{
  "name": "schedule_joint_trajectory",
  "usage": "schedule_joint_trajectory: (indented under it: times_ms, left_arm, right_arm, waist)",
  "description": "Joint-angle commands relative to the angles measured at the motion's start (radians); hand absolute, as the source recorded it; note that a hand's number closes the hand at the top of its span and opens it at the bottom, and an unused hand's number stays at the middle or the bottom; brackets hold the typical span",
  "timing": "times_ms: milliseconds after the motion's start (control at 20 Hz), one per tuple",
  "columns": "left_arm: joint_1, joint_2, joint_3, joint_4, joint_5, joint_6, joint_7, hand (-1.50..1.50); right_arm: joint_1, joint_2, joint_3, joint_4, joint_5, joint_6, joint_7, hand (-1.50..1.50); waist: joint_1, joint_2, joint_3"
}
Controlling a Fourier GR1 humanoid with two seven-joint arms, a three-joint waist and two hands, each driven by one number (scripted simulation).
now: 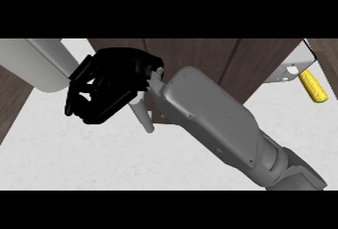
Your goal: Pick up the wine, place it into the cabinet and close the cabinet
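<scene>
Right hand [105,87] up at the cabinet [198,62]
Fingers curled, apparently holding nothing; thin handle [142,114] just beside; corn cob [312,87] far right over pale counter [79,152]

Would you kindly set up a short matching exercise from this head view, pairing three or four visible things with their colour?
Things:
1. hand
2. forearm
3. corn cob
4. cabinet front

Colours:
A. yellow
B. dark brown
C. black
D. grey

Right pairs: 1-C, 2-D, 3-A, 4-B.

The hand shows at the view's upper left, its fingers curled; what they hold, if anything, cannot be seen. The corn cob lies at the right edge.
</scene>
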Motion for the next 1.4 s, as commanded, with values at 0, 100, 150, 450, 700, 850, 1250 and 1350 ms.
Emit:
schedule_joint_trajectory:
  times_ms: [0, 100, 150, 450, 700, 850, 1250, 1350]
  left_arm:
    - [0.023, 0.002, 0.05, -0.008, 0.015, -0.076, -0.003, -1.5]
    - [0.017, -0.028, 0.042, -0.016, -0.011, -0.056, 0.007, -1.5]
    - [0.0, -0.043, 0.05, -0.009, -0.018, -0.033, 0.012, -1.5]
    - [0.031, -0.08, 0.085, -0.002, -0.061, -0.083, 0.022, -1.5]
    - [-0.005, -0.085, 0.103, 0.03, -0.027, -0.069, 0.083, -1.5]
    - [0.003, -0.097, 0.117, 0.017, -0.059, -0.074, 0.063, -1.5]
    - [-0.026, -0.078, 0.125, 0.003, -0.066, -0.062, 0.111, -1.5]
    - [-0.032, -0.087, 0.111, -0.009, -0.076, -0.059, 0.12, -1.5]
  right_arm:
    - [-0.04, 0.0, -0.031, 0.148, -0.064, 0.063, -0.066, 1.5]
    - [-0.081, 0.0, -0.094, 0.192, -0.099, 0.149, -0.051, 1.5]
    - [-0.04, 0.0, -0.075, 0.217, -0.073, 0.174, -0.101, 1.5]
    - [-0.062, -0.002, -0.129, 0.333, -0.07, 0.2, -0.157, 1.5]
    - [-0.097, -0.065, -0.158, 0.383, -0.064, 0.213, -0.2, 1.5]
    - [-0.064, -0.126, -0.162, 0.386, -0.01, 0.176, -0.27, 1.5]
    - [-0.047, -0.156, -0.183, 0.366, 0.046, 0.081, -0.354, 1.5]
    - [-0.063, -0.148, -0.18, 0.371, 0.059, 0.072, -0.36, 1.5]
  waist:
    - [0.007, 0.0, 0.001]
    - [-0.003, 0.001, 0.001]
    - [-0.011, 0.001, 0.001]
    - [-0.011, -0.001, 0.001]
    - [-0.017, 0.004, 0.0]
    - [-0.01, 0.005, 0.0]
    - [-0.035, 0.009, 0.0]
    - [-0.029, 0.013, -0.001]
